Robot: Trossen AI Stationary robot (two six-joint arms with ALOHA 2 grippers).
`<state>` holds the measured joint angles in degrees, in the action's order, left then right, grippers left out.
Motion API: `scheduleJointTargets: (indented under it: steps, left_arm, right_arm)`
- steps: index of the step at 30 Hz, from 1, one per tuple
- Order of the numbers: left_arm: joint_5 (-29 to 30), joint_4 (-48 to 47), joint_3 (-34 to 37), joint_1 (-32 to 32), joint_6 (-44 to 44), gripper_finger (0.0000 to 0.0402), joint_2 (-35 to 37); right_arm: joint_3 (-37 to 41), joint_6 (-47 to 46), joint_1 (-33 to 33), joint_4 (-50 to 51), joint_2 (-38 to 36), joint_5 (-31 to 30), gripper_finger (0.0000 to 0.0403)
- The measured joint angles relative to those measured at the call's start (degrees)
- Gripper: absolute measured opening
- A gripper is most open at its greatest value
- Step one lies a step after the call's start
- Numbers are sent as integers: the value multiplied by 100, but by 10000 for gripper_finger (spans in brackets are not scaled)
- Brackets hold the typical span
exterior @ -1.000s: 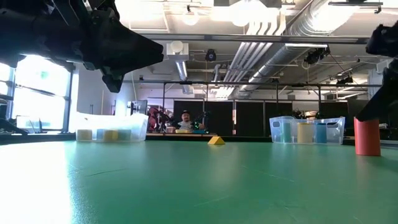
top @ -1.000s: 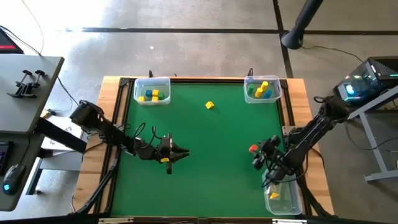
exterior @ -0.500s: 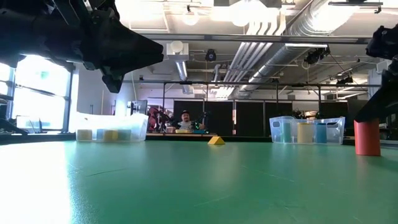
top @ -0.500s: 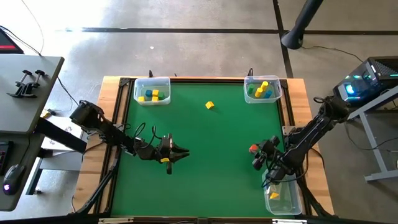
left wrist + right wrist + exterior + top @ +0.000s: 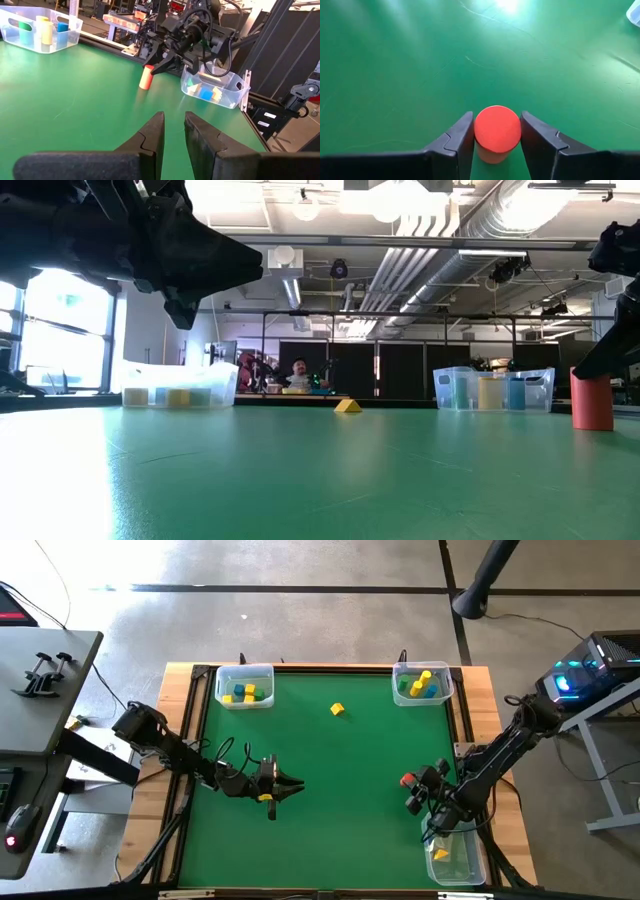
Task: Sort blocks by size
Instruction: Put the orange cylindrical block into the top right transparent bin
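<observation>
**Red cylinder stands between the right pincer's fingers**

The green worktop [image 5: 330, 820] carries three clear bins: one at the far left corner [image 5: 244, 686], one at the far right corner [image 5: 421, 683], one at the near right edge [image 5: 458, 858], each with blocks already inside. The right arm reaches in from the right side, and its pincer [image 5: 495, 137] is down around an upright red block [image 5: 497, 131], a short cylinder with its long axis vertical. Its fingers sit just beside the block on either flank; whether they are pressing it I cannot tell. The near right bin lies just behind that pincer, so the right arm is plainly the nearer one for this block. The left pincer [image 5: 174, 134] waits raised at the near left, spread apart and empty. One small yellow block [image 5: 338, 709] lies loose toward the far middle.
</observation>
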<state>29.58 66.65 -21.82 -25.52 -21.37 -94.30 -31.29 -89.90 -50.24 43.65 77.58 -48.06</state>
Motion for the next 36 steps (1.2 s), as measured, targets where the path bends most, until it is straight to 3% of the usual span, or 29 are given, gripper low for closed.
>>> scheduleJointTargets:
  steps: [5,11,16,19,22,27,30,33,36]
  left_arm:
    - [0,0,0,0,2,63,0]
    - [27,1,0,0,8,63,0]
    - [132,0,0,0,22,63,0]
    - [157,0,0,0,49,63,0]
    - [157,0,0,0,63,63,0]
    - [157,-7,0,0,105,63,0]
    - [155,-89,0,0,94,63,0]
    - [151,-149,0,-11,-30,63,0]
    - [144,-229,-3,-17,-164,63,0]
  right_arm:
    - [-307,334,1,25,4,-38,131]
    - [-642,755,48,-157,2,-913,131]
    - [-646,1544,647,-819,2,-1126,131]
    - [-646,2965,1236,-1619,2,-655,131]
    - [-646,4625,1981,-2697,-2,283,131]
    - [-646,7453,3222,-5022,-2,2716,131]
    - [-646,8342,3889,-6253,-16,3828,131]
    - [-646,8689,4503,-6679,-188,3639,131]
    - [-646,8738,5014,-6581,-539,2671,131]
